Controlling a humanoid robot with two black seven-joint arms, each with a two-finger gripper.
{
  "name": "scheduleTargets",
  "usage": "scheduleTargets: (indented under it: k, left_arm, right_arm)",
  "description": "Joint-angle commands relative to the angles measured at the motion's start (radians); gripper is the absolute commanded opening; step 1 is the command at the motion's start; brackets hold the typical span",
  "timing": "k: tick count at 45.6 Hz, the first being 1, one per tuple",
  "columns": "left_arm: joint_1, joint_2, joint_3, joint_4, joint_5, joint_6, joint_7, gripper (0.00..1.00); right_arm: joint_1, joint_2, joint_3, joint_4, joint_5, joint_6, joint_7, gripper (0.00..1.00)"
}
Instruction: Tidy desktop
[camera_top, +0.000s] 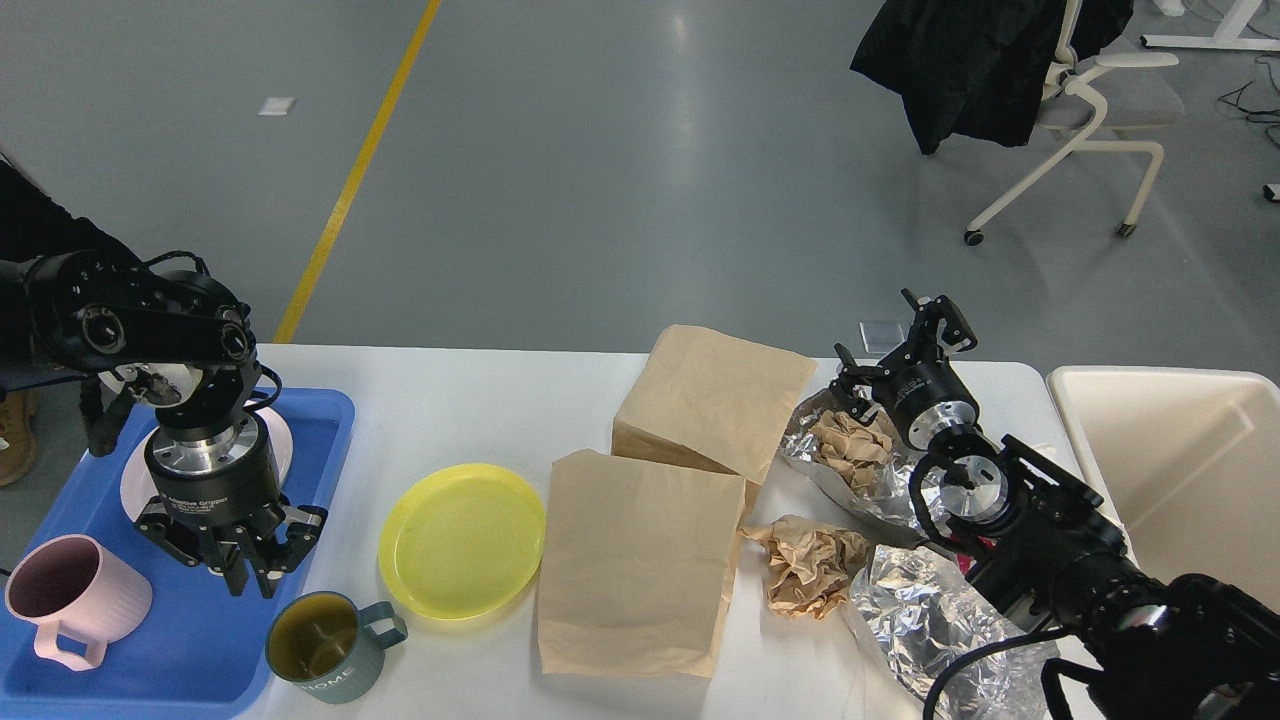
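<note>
The white desktop (470, 400) holds a blue tray (320, 420) at the left. My left gripper (252, 578) points down over the tray's right part, open and empty, just above and left of a green mug marked HOME (322, 648). The mug stands at the tray's front right edge. A pink mug (70, 600) and a white dish (135, 490) sit on the tray. My right gripper (928, 318) is open and empty above the desk's far right edge, beside crumpled brown paper on foil (850, 440).
A yellow plate (462, 540) lies right of the tray. Two flat brown paper bags (635, 560) (715, 395) lie mid-desk. Another brown paper wad (810, 565) and more foil (925, 610) lie front right. A cream bin (1170, 450) stands off the right end.
</note>
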Motion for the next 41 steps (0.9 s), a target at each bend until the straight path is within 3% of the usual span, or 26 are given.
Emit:
scheduleTargets:
  k: [1, 3, 5, 24, 31, 41]
  left_arm:
    - [-0.028, 0.031, 0.007, 0.001, 0.001, -0.009, 0.000, 0.83]
    - [-0.035, 0.050, 0.007, 0.000, 0.001, -0.019, 0.000, 0.92]
    - [-0.041, 0.062, 0.006, 0.000, 0.001, -0.029, 0.000, 0.95]
    - [-0.074, 0.093, 0.009, 0.004, -0.001, -0.103, 0.000, 0.96]
    - [-0.159, 0.156, 0.018, 0.004, 0.001, -0.113, 0.000, 0.96]
    - [-0.372, 0.191, 0.183, 0.004, -0.003, -0.088, -0.017, 0.96]
  right_arm:
    - [0.000, 0.000, 0.000, 0.000, 0.000, 0.000, 0.000, 1.00]
    - [0.000, 0.000, 0.000, 0.000, 0.000, 0.000, 0.000, 1.00]
    - [0.000, 0.000, 0.000, 0.000, 0.000, 0.000, 0.000, 1.00]
    - [0.000, 0.000, 0.000, 0.000, 0.000, 0.000, 0.000, 1.00]
    - [0.000, 0.000, 0.000, 0.000, 0.000, 0.000, -0.001, 1.00]
    - [0.000, 0.000, 0.000, 0.000, 0.000, -0.001, 0.000, 1.00]
